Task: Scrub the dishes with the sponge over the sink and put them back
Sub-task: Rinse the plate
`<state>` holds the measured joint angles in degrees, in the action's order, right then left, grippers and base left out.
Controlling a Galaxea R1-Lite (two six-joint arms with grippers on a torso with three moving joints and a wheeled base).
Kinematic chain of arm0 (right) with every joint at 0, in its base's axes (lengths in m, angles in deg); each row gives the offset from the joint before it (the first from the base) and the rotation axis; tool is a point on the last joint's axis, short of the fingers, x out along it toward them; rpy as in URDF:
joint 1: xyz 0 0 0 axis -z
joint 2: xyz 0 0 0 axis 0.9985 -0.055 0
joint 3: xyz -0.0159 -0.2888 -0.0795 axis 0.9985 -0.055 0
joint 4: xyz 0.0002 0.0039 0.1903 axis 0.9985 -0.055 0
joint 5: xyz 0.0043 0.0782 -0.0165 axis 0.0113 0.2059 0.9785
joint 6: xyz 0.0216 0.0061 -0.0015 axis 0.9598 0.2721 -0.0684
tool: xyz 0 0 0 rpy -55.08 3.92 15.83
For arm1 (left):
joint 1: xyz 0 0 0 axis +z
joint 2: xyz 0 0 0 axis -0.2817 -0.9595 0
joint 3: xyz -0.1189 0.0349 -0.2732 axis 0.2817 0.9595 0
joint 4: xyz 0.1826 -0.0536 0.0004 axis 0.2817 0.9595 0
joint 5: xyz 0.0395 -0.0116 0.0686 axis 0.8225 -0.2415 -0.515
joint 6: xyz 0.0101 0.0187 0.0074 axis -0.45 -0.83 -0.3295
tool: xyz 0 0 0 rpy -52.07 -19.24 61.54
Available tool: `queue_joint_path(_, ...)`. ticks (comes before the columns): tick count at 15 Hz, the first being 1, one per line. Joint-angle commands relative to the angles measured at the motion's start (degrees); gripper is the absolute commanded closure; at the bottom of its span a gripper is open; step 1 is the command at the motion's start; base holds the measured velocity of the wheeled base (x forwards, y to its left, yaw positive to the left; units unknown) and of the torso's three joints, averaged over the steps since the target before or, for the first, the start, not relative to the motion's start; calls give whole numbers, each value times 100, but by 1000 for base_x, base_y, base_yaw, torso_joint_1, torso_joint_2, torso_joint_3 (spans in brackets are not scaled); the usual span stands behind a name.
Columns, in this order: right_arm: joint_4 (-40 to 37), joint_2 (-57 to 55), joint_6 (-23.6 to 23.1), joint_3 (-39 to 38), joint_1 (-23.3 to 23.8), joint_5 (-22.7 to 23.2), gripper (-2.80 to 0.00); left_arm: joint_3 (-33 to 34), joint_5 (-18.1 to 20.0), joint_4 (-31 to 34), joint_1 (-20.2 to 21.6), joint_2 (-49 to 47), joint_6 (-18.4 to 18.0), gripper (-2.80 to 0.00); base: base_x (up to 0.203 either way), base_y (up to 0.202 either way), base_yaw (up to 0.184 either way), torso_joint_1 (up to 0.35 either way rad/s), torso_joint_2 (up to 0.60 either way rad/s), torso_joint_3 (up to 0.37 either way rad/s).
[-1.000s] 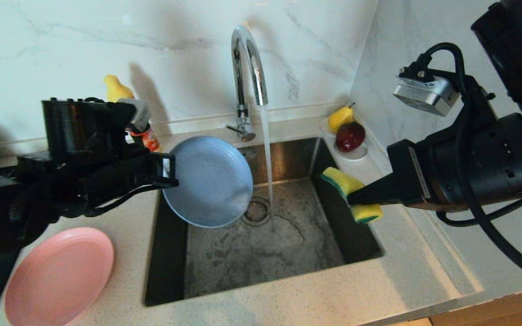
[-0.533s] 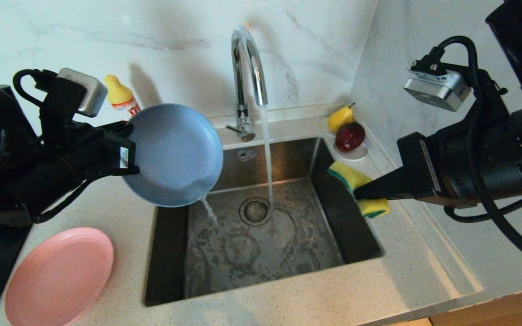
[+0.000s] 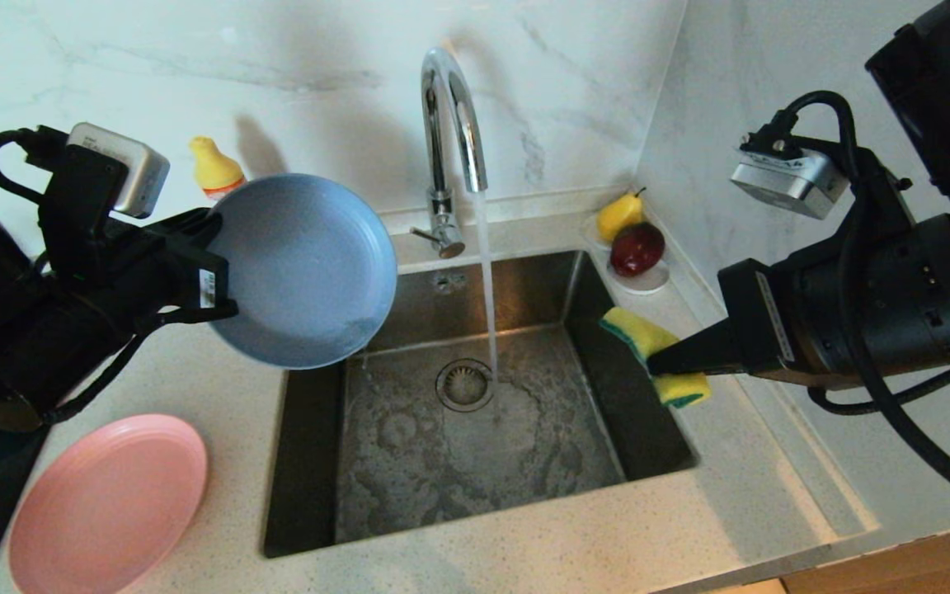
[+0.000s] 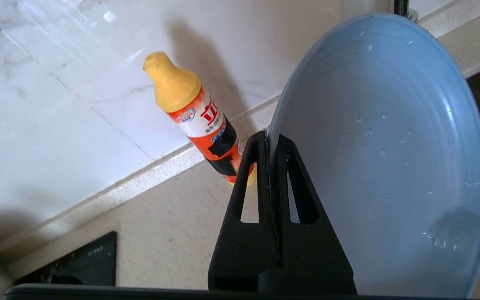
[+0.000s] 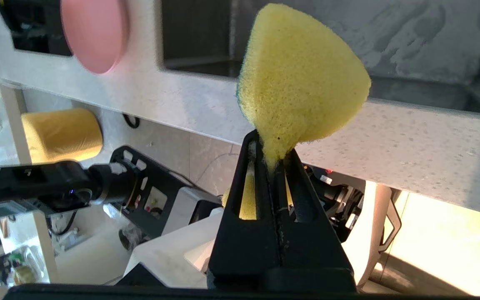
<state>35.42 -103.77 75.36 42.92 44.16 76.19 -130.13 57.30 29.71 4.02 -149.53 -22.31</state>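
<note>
Above the sink's [image 3: 475,495] left rear corner, the left end effector [image 3: 215,285] is clenched on the rim of the blue plate [image 3: 302,272], held tilted with its wet face toward the tap [image 3: 450,124]. Water runs from the tap straight into the sink, clear of the plate. The plate looks rinsed and on its way out of the basin, so the step in hand is probably putting it back on the surface [image 3: 524,561].

At the sink's right rim, the right end effector [image 3: 656,363] grips the sponge [image 3: 652,355], which bulges bent beyond the tips and hangs partly over the basin.

Left of the sink the pink plate [image 3: 108,503] lies flat on the surface, with bare surface between it and the basin edge. A set-down there would call for levelling the blue plate and lowering it without striking the pink one or the sink's left rim. Behind that spot, against the wall, stands a detergent bottle [image 4: 200,114], close to the held plate's rim, so a backward swing could tip it. A pear [image 3: 619,214] and a dark red fruit [image 3: 638,247] sit on a white saucer [image 3: 648,285] at the sink's right rear corner, well away from that path.
</note>
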Motion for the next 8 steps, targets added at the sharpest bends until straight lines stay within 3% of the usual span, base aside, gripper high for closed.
queue_joint_path(1,-26,-11,12,-99,41,7,0,-88,-54,119,53,-39,175,0,0,0,0,0,0,0)
queue_joint_path(3,-26,-2,12,-124,32,7,0,-270,-62,930,218,-31,815,0,0,0,0,0,0,0)
queue_joint_path(6,-31,66,20,-230,32,-2,0,-1186,6,3148,603,103,2595,0,0,0,0,0,0,0)
queue_joint_path(8,-26,142,16,-381,32,-2,0,-1767,276,4406,1027,211,3726,0,0,0,0,0,0,0)
